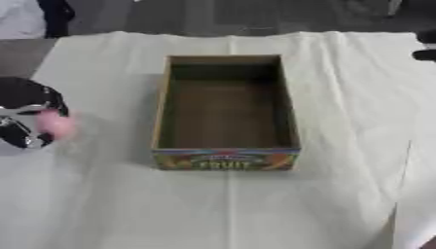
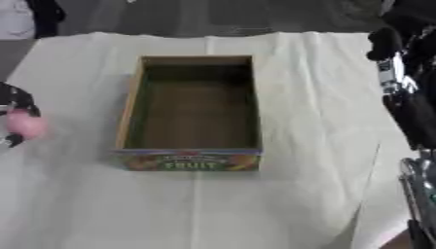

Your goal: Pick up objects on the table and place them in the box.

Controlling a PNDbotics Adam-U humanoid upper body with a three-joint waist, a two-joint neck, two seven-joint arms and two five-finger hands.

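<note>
Counter [image 1: 340, 194] under creased cream cloth [image 1: 102, 204], grey floor [image 1: 213, 14] beyond. Open cardboard box [image 1: 225, 155] at centre. Left robot hand [image 1: 26, 114] curled round pink object [image 1: 56, 124], left of box. Right robot hand [image 2: 396, 73] at right edge, fingers unclear.

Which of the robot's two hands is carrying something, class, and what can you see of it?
The left hand, at the picture's left edge, holds a small pink thing. The right arm, along the right edge, shows nothing held.

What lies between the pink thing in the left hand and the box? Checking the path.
Only bare white cloth between pink thing and box, in both eye views.
</note>
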